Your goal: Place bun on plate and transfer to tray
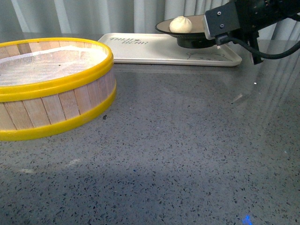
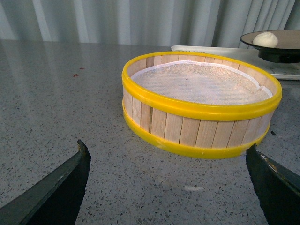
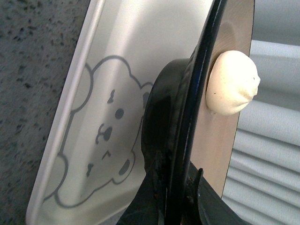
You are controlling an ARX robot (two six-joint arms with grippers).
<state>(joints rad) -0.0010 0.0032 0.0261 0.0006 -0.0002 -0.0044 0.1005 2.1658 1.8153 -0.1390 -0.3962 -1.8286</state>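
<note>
We see the small round cream-white steamed bun [image 1: 180,24] with its pleated top sitting on the tan inside of the wide shallow plate with the glossy black rim and black foot [image 1: 197,42], left of the plate's middle. The right gripper [image 3: 178,197] is clamped on the plate's rim; the right wrist view shows its dark fingers [image 3: 206,201] pinching the black edge from both faces. The plate is level over the right end of the flat rectangular cream-white plastic tray [image 1: 154,50], above a grey bear outline [image 3: 103,136] printed on it. We cannot tell whether the foot touches the tray or sits just above it. Grey lettering [image 1: 129,41] marks the tray's left part. The tray lies at the far side of the grey speckled stone tabletop [image 1: 187,150], in front of a pale curtain [image 1: 93,14]. Nearer and to the left stands a round wooden steamer basket with yellow rims [image 1: 51,105], a white mesh liner [image 2: 201,84] inside it. The left gripper [image 2: 165,146] has its jaws wide apart and holds nothing, and it points at the basket from just above the tabletop.
</note>
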